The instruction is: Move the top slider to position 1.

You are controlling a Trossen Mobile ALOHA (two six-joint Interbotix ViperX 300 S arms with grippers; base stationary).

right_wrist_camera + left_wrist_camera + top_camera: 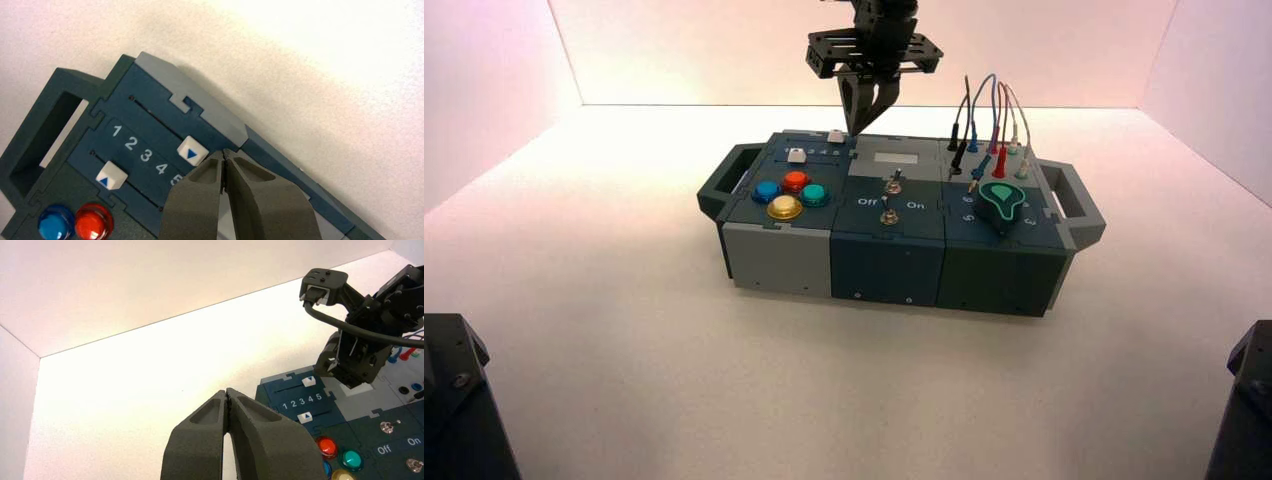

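The top slider (192, 150) is a small white knob with a blue triangle on the box's far track, standing near digit 5. It also shows in the high view (835, 136) and the left wrist view (309, 381). Position 1 (116, 131) is the first digit of the printed 1-to-5 row, toward the handle. My right gripper (225, 152) is shut and empty, its tips close beside the knob on the side away from digit 1; in the high view (861, 128) it points down at the box's far edge. My left gripper (227, 391) is shut and empty, off to the box's left.
The twin white knob (111, 175) sits on the near track by digits 1 and 2. Blue (766, 190), red (795, 181), green (814, 194) and yellow (784, 207) buttons lie in front. Toggle switches (890, 185), a green knob (1002, 203) and wires (984, 120) stand to the right.
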